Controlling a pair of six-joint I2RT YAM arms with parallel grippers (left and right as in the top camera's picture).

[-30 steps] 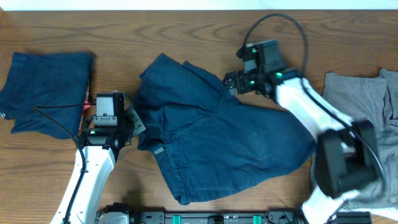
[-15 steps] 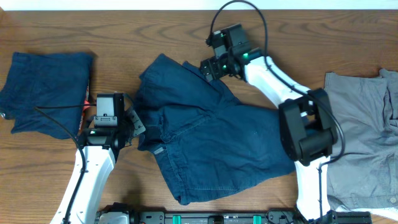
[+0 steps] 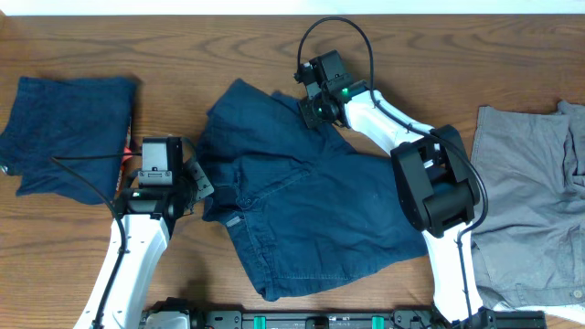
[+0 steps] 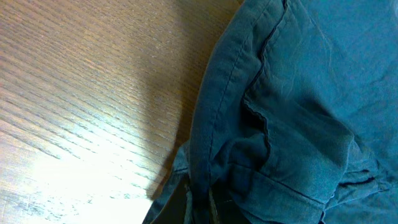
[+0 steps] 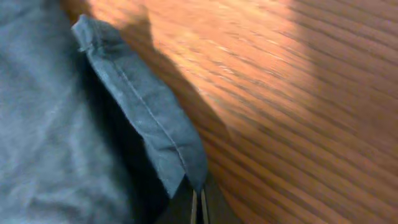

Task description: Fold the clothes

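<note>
Closest to the robot's base, a large pair of navy shorts (image 3: pixel 311 210) lies spread and rumpled across the middle of the table (image 3: pixel 183 37), one leg reaching toward the near edge. At the shorts' left side the left gripper (image 3: pixel 210 194) sits raised above the table against the cloth. In the left wrist view its fingers are pinched together on a bunched fold at the garment's edge, with a stitched band running up beside them and bare wood to the left. To the right, almost touching the navy cloth, grey shorts (image 3: pixel 530 201) lie flat and run off the right edge of the overhead view. On the left, a second navy pair (image 3: pixel 69 132) rests in a compact, roughly square shape, separate from the middle pair. Farther back, the right arm stretches across the table to the far edge of the spread shorts, where the right gripper (image 3: pixel 307 110) meets the upper leg. In the right wrist view its fingers are closed tight on the tip of a stitched hem, which is lifted slightly off the wood.
</note>
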